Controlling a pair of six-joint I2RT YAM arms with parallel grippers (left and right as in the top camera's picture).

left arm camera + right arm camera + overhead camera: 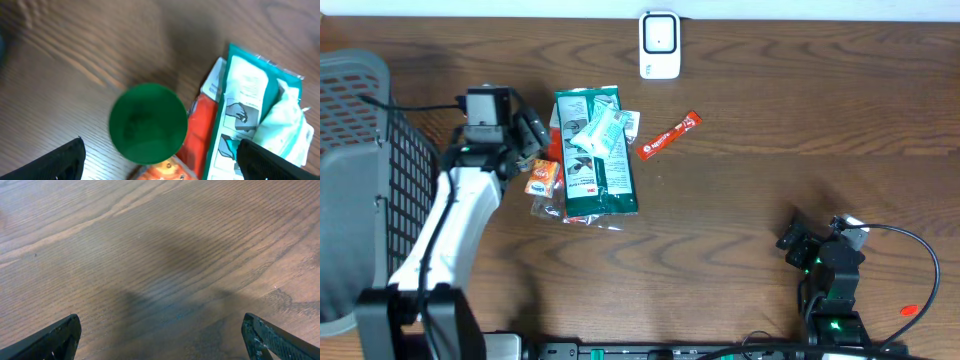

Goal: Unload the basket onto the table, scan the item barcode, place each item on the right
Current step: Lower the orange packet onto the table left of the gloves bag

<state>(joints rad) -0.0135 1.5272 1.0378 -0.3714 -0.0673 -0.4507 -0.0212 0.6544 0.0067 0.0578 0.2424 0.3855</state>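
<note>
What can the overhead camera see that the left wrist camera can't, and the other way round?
Only the overhead view shows the white scanner, the grey basket, the red stick packet and the right gripper. Only the left wrist view shows a round green thing, close up beside the pile. Both show the green-and-white packet, the orange packet and the wooden table.

Work surface from overhead: a dark brown wood-grain table fills nearly the whole field, its grain running roughly lengthwise and its finish matt. A pale strip borders the far edge. A grey mesh basket occupies the left margin. Lighting is even and diffuse — shadows are soft-edged.
</note>
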